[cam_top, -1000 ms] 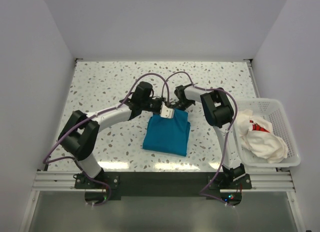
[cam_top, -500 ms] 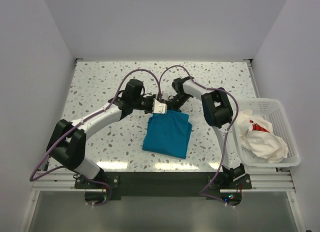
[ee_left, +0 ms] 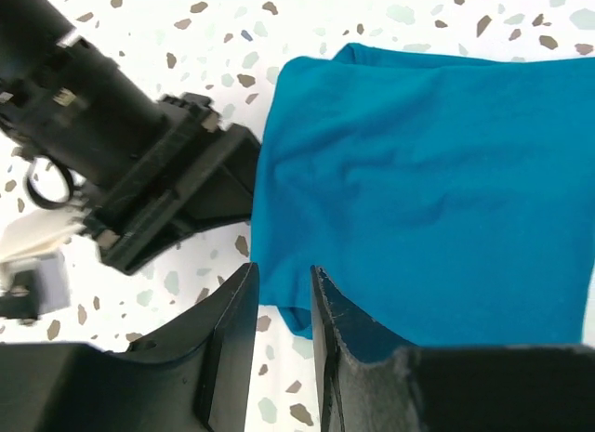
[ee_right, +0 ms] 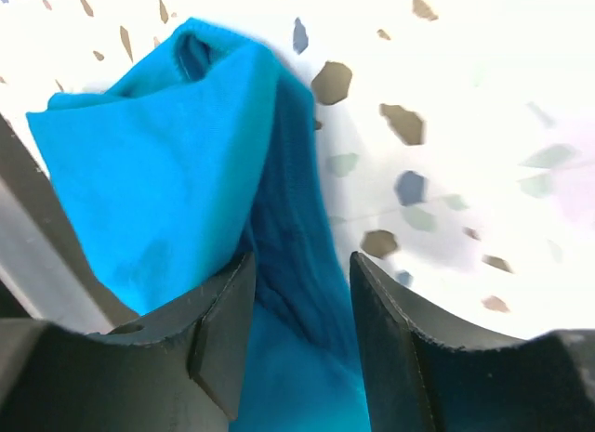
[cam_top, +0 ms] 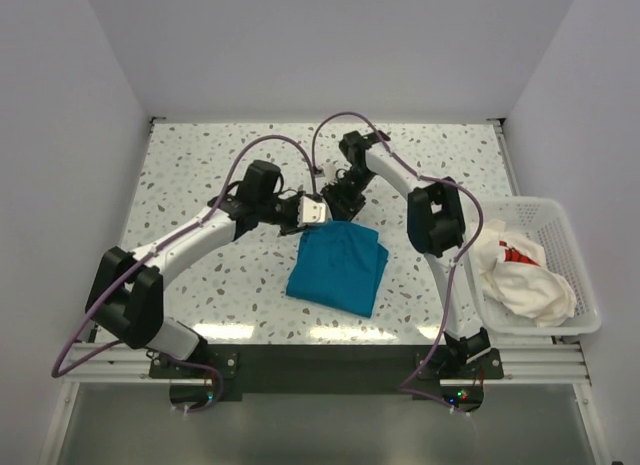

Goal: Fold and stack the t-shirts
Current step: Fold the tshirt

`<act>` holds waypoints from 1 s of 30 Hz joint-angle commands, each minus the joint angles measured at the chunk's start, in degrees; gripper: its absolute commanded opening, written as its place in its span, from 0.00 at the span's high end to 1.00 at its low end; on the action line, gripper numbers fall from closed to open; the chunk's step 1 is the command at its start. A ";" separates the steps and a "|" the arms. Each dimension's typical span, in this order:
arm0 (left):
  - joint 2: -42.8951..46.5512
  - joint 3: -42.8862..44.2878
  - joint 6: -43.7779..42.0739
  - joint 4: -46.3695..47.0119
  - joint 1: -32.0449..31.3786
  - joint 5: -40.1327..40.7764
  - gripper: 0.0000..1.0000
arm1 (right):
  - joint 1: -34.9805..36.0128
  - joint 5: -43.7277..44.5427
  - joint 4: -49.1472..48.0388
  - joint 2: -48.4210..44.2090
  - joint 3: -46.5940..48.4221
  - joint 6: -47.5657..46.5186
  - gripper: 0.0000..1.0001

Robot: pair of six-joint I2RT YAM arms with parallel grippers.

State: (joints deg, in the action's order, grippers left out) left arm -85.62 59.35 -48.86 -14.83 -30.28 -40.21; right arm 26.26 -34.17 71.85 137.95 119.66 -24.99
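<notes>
**A:** Where is the teal-blue t-shirt (cam_top: 337, 268)?

**B:** It lies folded flat on the speckled counter (cam_top: 190, 185), roughly midway between the two arms and turned a little askew.

**A:** And the other one?

**B:** The white t-shirt (cam_top: 520, 275) with red marks sits crumpled in the mesh basket (cam_top: 548, 215) at the counter's right side, well apart from both claws.

**A:** So where are the claws?

**B:** Both are at the teal shirt's far edge, close to each other. The left claw (ee_left: 281, 274) is at the far-left corner. Its fingers stand slightly apart, and that corner and bare counter show through the narrow gap. The right claw (ee_right: 302, 265) is spread wider, with a ridge of teal cloth showing between its fingers and nothing clamped.

**A:** Are they touching the cloth?

**B:** I cannot tell.
</notes>
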 commanded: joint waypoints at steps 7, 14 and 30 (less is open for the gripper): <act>-1.90 3.74 2.97 -8.72 3.91 -6.01 0.67 | -0.07 11.66 5.93 -3.73 9.20 -5.85 0.48; -20.79 27.43 -2.11 -31.20 9.36 -16.47 0.61 | -7.62 6.52 9.78 -6.99 3.93 -8.40 0.46; -45.68 46.56 3.87 -42.03 12.09 -19.82 0.43 | -13.08 -9.42 1.53 -7.08 -11.11 -7.70 0.37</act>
State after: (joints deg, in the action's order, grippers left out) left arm -130.13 103.35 -44.53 -52.10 -18.48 -57.39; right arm 13.04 -38.61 75.31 132.64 107.87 -33.17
